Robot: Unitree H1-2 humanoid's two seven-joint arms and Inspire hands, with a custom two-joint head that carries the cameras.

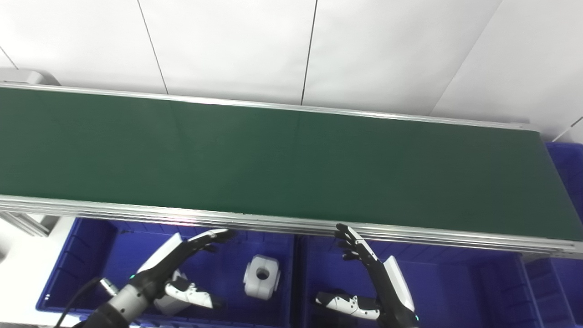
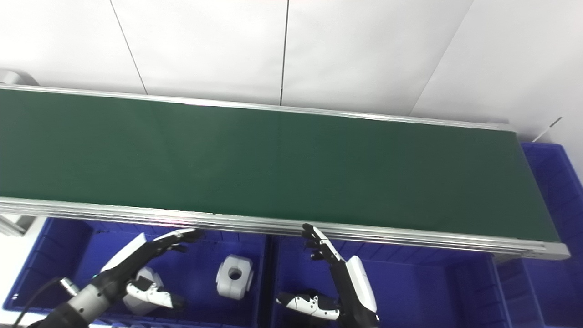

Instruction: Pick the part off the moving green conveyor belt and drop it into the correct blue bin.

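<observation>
A bare green belt with metal rails runs before white wall panels. Below, both robot hands, left and right, hang open over blue bins; one bin holds a white part.

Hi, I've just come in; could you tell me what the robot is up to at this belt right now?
It is sorting parts from the green conveyor belt into blue bins, but no part shows on the belt at this moment. Both hands are open and hold nothing: the left hand over the left blue bin, the right hand over the right blue bin. The left bin holds a white part with a hole and another white part, half hidden by the left hand.
</observation>
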